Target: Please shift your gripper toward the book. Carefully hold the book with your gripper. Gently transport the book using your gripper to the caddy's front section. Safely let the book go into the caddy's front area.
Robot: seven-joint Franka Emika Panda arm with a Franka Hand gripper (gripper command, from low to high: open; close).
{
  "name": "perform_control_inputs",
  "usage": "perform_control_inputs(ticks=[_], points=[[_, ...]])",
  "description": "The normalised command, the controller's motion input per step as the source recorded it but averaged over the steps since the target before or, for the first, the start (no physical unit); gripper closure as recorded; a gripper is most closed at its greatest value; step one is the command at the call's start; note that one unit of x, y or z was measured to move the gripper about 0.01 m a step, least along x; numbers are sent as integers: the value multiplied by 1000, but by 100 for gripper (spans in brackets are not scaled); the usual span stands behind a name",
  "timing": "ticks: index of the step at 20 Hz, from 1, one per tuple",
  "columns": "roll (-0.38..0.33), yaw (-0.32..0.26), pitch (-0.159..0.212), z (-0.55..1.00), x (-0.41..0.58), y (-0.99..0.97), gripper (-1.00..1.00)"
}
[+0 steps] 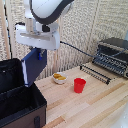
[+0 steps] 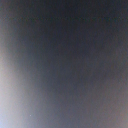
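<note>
the book (image 1: 34,65) hangs in the air, tilted, under the white wrist, over the caddy (image 1: 20,102) at the exterior view's left. its lower edge sits above the caddy's open top, near the divider region, though which compartment lies beneath it cannot be told from here. the gripper (image 1: 38,51) is at the book's top edge, fingers clenched on it as far as the picture shows, since the book is off the table with nothing else bearing it. the wrist view is filled by a blurred dark blue surface, likely the book (image 2: 65,60) pressed close to the lens.

judged from this, the carry step is in hand. next comes lining up over the front section, lowering until the book is inside the walls, then releasing.

on the table (image 1: 95,107) stand a red cup (image 1: 79,85), a small bowl (image 1: 59,78) and a toaster oven (image 1: 112,55), well apart from the caddy.
</note>
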Motion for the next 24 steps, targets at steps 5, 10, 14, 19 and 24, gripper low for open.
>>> perform_control_inputs(ticks=[5,10,14,19,24], points=[[0,-188,9,371,-178,370,100],[0,-135,27,349,-206,451,100],[19,-110,31,403,-225,441,100],[68,-113,11,478,-184,398,100],[87,-103,23,427,-78,482,100]])
